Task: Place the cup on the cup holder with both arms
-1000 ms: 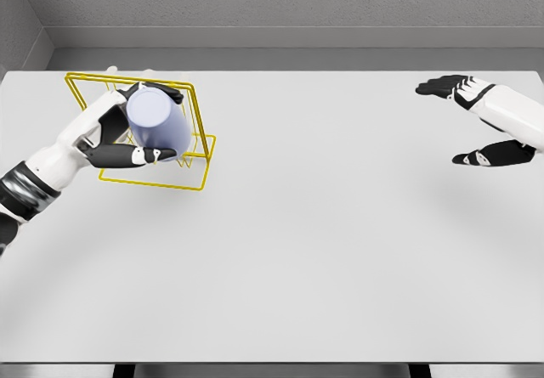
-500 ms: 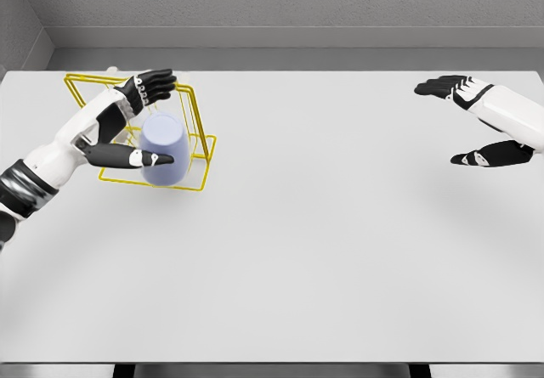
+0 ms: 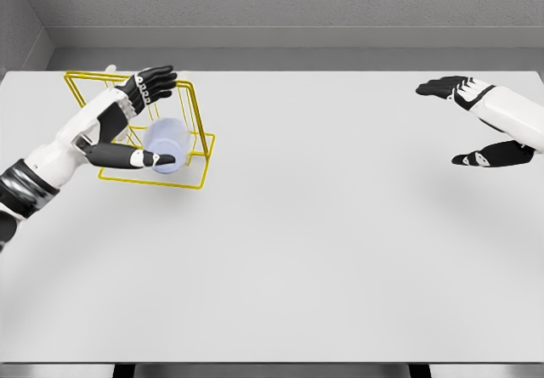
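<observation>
A pale lavender cup (image 3: 167, 145) sits inside the yellow wire cup holder (image 3: 197, 121) at the table's far left, seen almost end-on. My left hand (image 3: 146, 119) hovers over the holder with fingers spread; its thumb lies along the cup's near side and the other fingers stay above and apart from it. Far to the right, my right hand (image 3: 467, 123) hangs open above the table, thumb and fingers wide apart, holding nothing.
The white table (image 3: 323, 225) stretches between the two hands. A grey wall runs along its far edge and the left corner, just behind the holder.
The left hand let go of the cup: its fingers opened, and the cup dropped from the grasp and settled lower in the holder. The right arm stayed still.
</observation>
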Controlling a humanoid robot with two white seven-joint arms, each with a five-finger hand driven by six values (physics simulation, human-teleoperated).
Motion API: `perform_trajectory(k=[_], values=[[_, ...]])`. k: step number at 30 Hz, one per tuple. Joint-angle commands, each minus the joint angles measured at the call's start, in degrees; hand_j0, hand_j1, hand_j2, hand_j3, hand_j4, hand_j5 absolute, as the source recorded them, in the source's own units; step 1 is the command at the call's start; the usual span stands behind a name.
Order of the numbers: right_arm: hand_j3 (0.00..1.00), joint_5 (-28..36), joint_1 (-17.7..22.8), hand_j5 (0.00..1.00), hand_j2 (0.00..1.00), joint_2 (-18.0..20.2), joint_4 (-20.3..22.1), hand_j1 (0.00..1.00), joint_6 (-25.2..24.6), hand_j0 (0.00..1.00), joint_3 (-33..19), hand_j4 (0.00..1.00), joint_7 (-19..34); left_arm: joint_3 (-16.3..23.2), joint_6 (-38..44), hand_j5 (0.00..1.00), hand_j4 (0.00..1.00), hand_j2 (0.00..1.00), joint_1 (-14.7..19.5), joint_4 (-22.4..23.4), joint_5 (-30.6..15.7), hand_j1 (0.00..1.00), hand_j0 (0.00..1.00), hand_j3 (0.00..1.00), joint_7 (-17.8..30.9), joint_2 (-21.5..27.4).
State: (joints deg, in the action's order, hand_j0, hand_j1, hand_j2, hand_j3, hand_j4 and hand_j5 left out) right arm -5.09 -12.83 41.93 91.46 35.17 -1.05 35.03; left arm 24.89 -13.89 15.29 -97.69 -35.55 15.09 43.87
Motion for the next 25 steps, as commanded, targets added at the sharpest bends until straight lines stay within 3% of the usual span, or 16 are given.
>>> perform_trajectory(k=[1,2,8,13,22,23,24,25], values=[[1.00,0.44,0.00,1.00,1.00,0.08,0.03,1.00,-0.17,1.00,0.00,1.00,-0.03,-0.10,-0.18,0.91,0.91,0.91,0.00,-0.22,-0.31,0.91,0.91,0.91,-0.06,-0.01],[1.00,0.44,0.00,1.00,1.00,-0.01,0.03,1.00,-0.17,1.00,0.00,1.00,-0.03,-0.02,-2.11,0.87,0.87,0.87,-0.09,-0.05,-0.31,0.87,0.87,0.87,-0.06,-0.01],[1.00,0.44,0.00,1.00,1.00,0.08,-0.06,1.00,-0.17,1.00,0.00,1.00,-0.03,-0.02,-5.54,0.86,0.86,0.86,-0.44,-0.14,-0.40,0.86,0.86,0.86,-0.06,0.25],[1.00,0.44,0.09,1.00,1.00,0.08,-0.06,1.00,-0.17,1.00,0.00,1.00,-0.03,-0.02,-14.41,0.87,0.87,0.87,-2.46,0.04,-0.49,0.87,0.87,0.87,-0.06,2.62],[1.00,0.44,0.09,1.00,1.00,0.08,-0.41,1.00,-0.17,1.00,0.00,1.00,-0.03,-7.57,-21.11,0.90,0.90,0.90,-9.23,0.48,-2.25,0.90,0.90,0.90,-0.06,6.93],[1.00,0.44,0.09,1.00,1.00,0.08,-0.41,1.00,-0.17,1.00,0.00,1.00,-0.03,-8.80,-21.11,0.91,0.91,0.91,-10.19,0.48,-2.25,0.91,0.91,0.91,-0.06,7.20],[1.00,0.44,0.09,1.00,1.00,0.08,-0.41,1.00,-0.17,1.00,-0.09,1.00,-0.03,-9.51,-21.11,1.00,1.00,1.00,-10.90,0.39,-2.16,1.00,1.00,1.00,-0.06,7.63],[1.00,0.44,0.09,1.00,1.00,0.08,-0.41,1.00,-0.17,1.00,0.00,1.00,-0.03,-10.21,-21.11,1.00,1.00,1.00,-11.07,0.56,-1.98,1.00,1.00,1.00,-0.06,8.25]])
